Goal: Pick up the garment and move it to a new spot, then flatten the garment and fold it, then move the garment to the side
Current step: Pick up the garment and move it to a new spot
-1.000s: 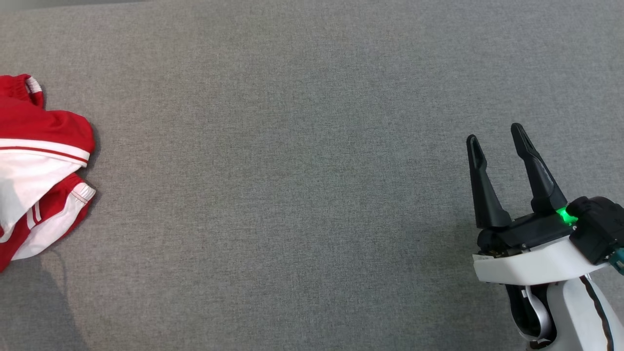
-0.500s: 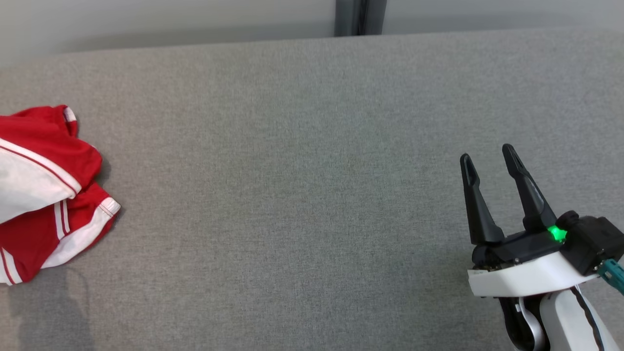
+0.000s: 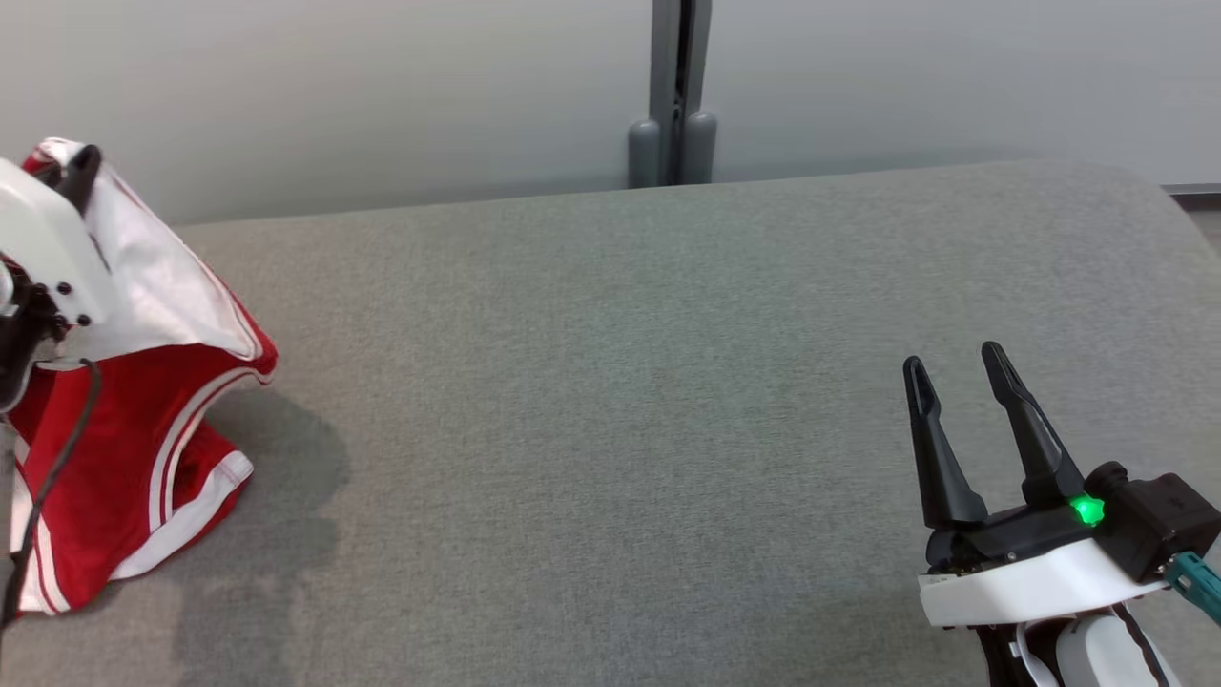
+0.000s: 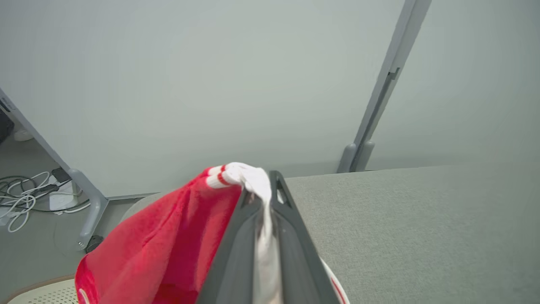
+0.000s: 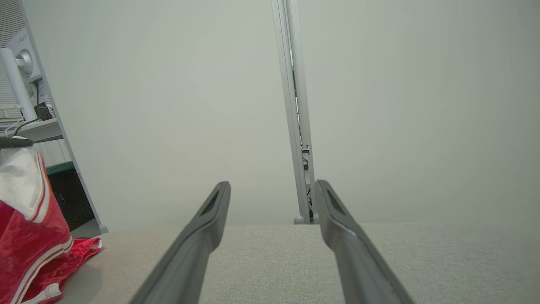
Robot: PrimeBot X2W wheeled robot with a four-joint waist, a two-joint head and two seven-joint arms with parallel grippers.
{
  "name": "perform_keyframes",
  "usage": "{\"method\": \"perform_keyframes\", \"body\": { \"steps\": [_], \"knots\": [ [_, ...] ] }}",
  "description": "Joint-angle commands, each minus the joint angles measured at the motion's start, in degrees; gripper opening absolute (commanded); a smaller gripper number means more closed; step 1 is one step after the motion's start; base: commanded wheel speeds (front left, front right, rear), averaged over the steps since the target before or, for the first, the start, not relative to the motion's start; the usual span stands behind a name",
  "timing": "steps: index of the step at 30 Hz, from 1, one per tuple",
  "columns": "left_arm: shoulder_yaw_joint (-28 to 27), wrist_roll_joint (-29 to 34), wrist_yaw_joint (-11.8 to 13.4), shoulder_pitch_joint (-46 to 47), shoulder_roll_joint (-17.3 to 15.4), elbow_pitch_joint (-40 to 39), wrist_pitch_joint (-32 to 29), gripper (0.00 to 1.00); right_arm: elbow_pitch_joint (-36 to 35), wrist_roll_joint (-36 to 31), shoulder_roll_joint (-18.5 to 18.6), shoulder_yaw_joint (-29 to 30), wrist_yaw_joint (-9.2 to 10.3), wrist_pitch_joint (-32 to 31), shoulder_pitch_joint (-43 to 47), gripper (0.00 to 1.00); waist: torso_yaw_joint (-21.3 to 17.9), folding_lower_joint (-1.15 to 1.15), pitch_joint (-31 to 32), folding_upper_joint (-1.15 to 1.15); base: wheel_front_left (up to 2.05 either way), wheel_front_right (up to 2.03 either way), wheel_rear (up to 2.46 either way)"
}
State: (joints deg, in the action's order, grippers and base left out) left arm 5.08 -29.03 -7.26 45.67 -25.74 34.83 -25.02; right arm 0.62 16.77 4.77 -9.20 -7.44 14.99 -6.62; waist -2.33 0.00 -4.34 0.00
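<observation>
1. Your left gripper (image 4: 263,195) is clamped on a white fold of the garment (image 3: 143,448), and the cloth hides one fingertip.
2. The garment hangs from it at the table's (image 3: 610,382) left edge with its lower hem resting on the surface. The head view's left side cuts it off.
3. Your right gripper (image 3: 953,355) stands wide and empty near the table's right edge, its wrist cut off.

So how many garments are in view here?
1: the red and white garment at the grey surface's left end, held up by the left hand. Its folds could hide another.
</observation>
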Motion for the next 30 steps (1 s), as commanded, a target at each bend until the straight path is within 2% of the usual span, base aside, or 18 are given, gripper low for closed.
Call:
{"method": "perform_keyframes", "body": {
  "steps": [1, 5, 10, 16, 19, 20, 23, 30],
  "knots": [
    [0.86, -0.99, -0.29, -1.5, 0.27, -3.0, -1.01, 0.0, -0.24, 0.11, 0.12, 0.48, -0.09, 0.3, 0.74, 1.0, -1.51, 0.0, 1.34, 0.0, 0.0, 0.0, 0.0],
    [2.62, -3.53, -0.21, -4.05, 2.24, -12.53, -4.65, 0.0, -0.56, 0.16, 0.0, 1.1, -0.09, 0.3, 1.5, 1.0, -3.92, 0.0, 2.5, 0.0, 0.0, 0.0, 0.0],
    [4.23, -5.89, 1.23, -6.82, 6.2, -19.49, -7.53, 0.0, -1.12, 0.25, -0.08, 1.93, -0.09, 0.29, 1.68, 1.0, -6.51, 0.0, 2.79, 0.0, 0.0, 0.0, 0.0],
    [6.81, -8.67, 2.5, -10.22, 13.49, -24.22, -6.69, 0.0, -1.4, 0.25, 0.34, 2.34, -0.09, 0.3, 1.01, 1.0, -9.27, 0.0, 2.46, 0.0, 0.0, 0.0, 0.0],
    [7.01, -11.06, 3.16, -10.95, 18.19, -24.74, -4.15, 0.0, -1.91, 0.13, 0.31, 2.29, -0.09, 0.29, 0.79, 1.0, -10.51, 0.0, 2.04, 0.0, 0.0, 0.0, 0.0],
    [7.01, -11.06, 3.16, -10.95, 18.19, -24.74, -4.15, 0.0, -1.91, 0.13, 0.31, 2.29, -0.09, 0.29, 0.79, 1.0, -10.51, 0.0, 2.04, 0.0, 0.0, 0.0, 0.0],
    [7.69, -12.98, 3.32, -10.22, 20.91, -23.57, -1.36, 0.0, -1.98, 0.33, 0.31, 1.98, -0.1, 0.3, 0.37, 1.0, -11.73, 0.0, 1.36, 0.0, 0.0, 0.0, 0.0],
    [12.25, -14.43, 3.79, -6.03, 22.58, -14.76, 3.9, 0.0, -1.68, 0.52, -0.05, 1.0, -0.09, 0.3, -0.69, 1.0, -14.55, 0.0, -0.46, 0.0, 0.0, 0.0, 0.0]
  ]
}}
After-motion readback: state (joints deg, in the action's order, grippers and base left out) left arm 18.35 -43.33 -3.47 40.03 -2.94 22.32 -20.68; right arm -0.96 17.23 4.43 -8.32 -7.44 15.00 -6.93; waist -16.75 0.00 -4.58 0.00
